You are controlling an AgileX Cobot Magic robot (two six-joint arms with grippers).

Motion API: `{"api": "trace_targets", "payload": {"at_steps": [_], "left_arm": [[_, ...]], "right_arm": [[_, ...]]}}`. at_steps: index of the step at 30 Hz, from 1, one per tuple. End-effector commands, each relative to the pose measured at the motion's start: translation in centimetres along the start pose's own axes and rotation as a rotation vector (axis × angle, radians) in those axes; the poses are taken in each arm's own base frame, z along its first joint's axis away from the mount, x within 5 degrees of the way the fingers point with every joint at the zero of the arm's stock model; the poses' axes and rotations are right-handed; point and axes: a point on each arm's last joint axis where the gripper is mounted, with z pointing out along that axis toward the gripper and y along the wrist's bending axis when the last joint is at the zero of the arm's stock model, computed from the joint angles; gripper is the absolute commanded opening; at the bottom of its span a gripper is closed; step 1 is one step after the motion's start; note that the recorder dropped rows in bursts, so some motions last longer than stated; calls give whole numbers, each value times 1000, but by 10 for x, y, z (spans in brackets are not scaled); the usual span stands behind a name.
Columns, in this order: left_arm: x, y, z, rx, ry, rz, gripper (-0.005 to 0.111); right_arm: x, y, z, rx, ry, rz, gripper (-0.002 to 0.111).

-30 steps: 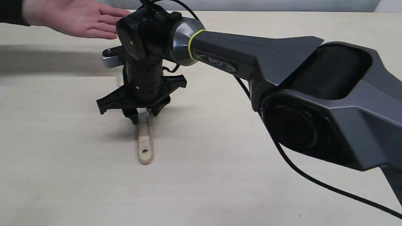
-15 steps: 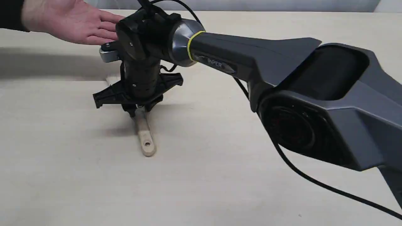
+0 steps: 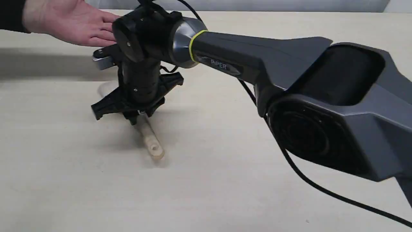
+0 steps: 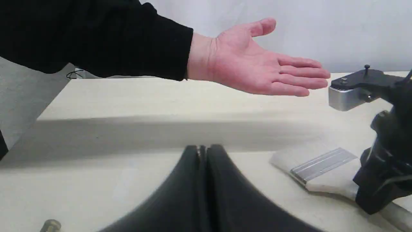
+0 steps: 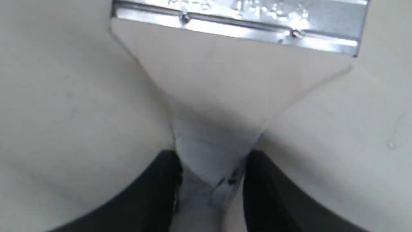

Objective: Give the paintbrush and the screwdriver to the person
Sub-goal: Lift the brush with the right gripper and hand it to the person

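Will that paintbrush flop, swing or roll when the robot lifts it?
Probably stiff: the paintbrush has a wooden handle and metal ferrule. It may pivot, since the right gripper pinches only its narrow neck. Being flat, it seems unlikely to roll.

Marking: "PiPER", pale letters.
On: right arm [image 3: 257, 58] casing, just behind the yellow band [image 3: 192, 45] above its tool [image 3: 137, 118].
Elsewhere: nothing legible.

a robotics lab bench, it seems: a bare pale wood-grain tabletop [image 3: 225, 199], a plain grey-white wall [image 4: 322, 32] along its 12 o'clock edge, a dark robot arm [image 3: 257, 61] lettered "piper" coming in from 3 o'clock with a black cable [image 3: 325, 190] across the tabletop, and a person's hand [image 3: 70, 22] held open at 11 o'clock.
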Motion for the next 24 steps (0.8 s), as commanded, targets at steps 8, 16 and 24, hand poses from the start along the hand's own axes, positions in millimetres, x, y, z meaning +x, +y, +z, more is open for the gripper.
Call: {"api": "trace_targets", "payload": {"at_steps": [8, 16, 24], "left_arm": [[0, 0, 0, 6, -8, -2, 0], [0, 0, 0, 6, -8, -2, 0], [0, 0, 0, 6, -8, -2, 0]], "right_arm": [[10, 68, -111, -101, -217, -245, 4], [-17, 64, -172, -161, -514, -221, 4], [-29, 44, -153, -131, -505, -182, 4]]}}
